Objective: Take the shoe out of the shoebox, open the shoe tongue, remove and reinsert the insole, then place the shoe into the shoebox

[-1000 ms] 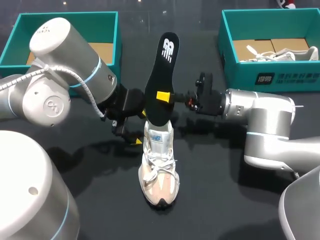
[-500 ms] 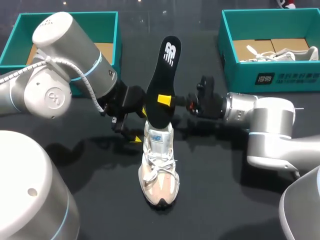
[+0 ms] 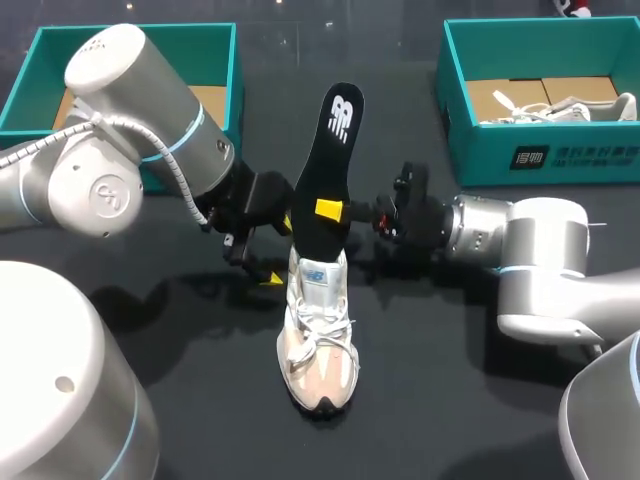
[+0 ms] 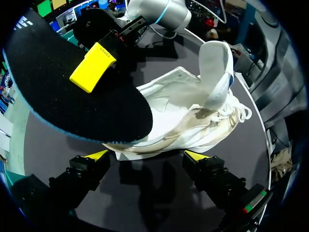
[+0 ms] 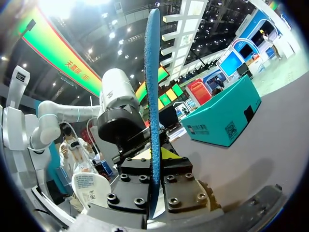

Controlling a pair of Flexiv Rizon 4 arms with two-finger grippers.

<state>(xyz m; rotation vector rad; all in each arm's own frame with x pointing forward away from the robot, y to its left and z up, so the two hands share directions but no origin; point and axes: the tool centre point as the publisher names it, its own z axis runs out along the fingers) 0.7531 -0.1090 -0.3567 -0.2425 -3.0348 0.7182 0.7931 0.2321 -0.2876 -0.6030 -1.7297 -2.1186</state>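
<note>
A white and beige shoe (image 3: pixel 318 330) stands on the black table, toe toward the front edge. A black insole (image 3: pixel 327 170) stands nearly upright over its heel, its lower end in the shoe's opening. My right gripper (image 3: pixel 330 210) is shut on the insole's middle; in the right wrist view the insole's blue edge (image 5: pixel 153 96) runs between its pads. My left gripper (image 3: pixel 268 262) stands open beside the shoe's heel on the left. In the left wrist view the shoe (image 4: pixel 193 121) and insole (image 4: pixel 72 87) lie ahead of that open gripper (image 4: pixel 147 154), its fingers clear of both.
A teal shoebox (image 3: pixel 25 75) sits at the back left behind my left arm. A second teal shoebox (image 3: pixel 470 140) at the back right holds another white shoe (image 3: pixel 565 110). Bare black tabletop lies in front of the shoe and to both sides.
The right gripper has shifted the insole slightly right and down toward the shoe. The left arm drew back a little earlier and has since kept still.
</note>
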